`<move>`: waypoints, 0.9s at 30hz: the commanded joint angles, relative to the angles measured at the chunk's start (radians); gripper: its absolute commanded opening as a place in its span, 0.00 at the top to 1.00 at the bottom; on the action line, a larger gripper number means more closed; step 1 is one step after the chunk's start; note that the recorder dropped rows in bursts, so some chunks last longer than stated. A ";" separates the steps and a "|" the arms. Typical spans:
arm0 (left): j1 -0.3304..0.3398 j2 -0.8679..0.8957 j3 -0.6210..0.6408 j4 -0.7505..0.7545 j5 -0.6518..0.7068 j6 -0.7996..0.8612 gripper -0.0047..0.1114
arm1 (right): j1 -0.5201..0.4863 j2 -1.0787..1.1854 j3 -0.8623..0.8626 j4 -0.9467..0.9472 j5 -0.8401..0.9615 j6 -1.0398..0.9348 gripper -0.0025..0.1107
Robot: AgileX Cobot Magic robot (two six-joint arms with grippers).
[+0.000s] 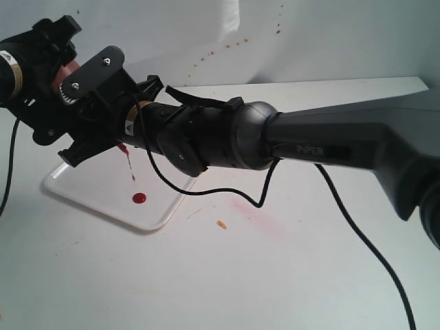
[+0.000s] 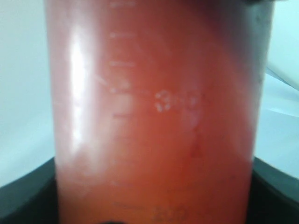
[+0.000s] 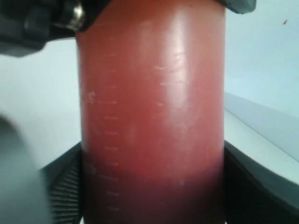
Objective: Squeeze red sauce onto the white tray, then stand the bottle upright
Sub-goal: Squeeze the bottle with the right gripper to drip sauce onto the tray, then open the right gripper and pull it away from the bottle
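1. White tabletop (image 1: 289,275); red sauce (image 1: 139,199) pooled on the white tray (image 1: 161,210).
2. Above tray, left gripper (image 1: 49,77) and right gripper (image 1: 86,115) each clamped the bottle (image 3: 149,116), nozzle (image 1: 122,147) down.
3. Judged best: ease squeeze, let drip break, then right it.

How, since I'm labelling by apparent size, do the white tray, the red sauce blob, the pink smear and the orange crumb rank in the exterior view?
1. white tray
2. pink smear, edges faint
3. red sauce blob
4. orange crumb, only slightly smaller than the blob
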 commanded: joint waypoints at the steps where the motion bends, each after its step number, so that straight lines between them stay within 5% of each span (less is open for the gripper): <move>1: -0.014 -0.005 -0.004 -0.007 -0.019 -0.025 0.96 | 0.001 -0.014 -0.012 -0.018 -0.009 0.014 0.79; 7: -0.014 -0.005 -0.004 -0.007 -0.019 -0.025 0.96 | 0.001 -0.014 -0.012 -0.015 0.015 0.016 0.22; 10: -0.014 -0.005 -0.004 -0.007 -0.019 -0.025 0.96 | 0.001 -0.022 -0.012 -0.015 0.043 0.016 0.06; 27: -0.014 -0.005 -0.002 -0.007 0.009 -0.025 0.96 | 0.001 -0.229 -0.012 -0.034 0.552 0.002 0.05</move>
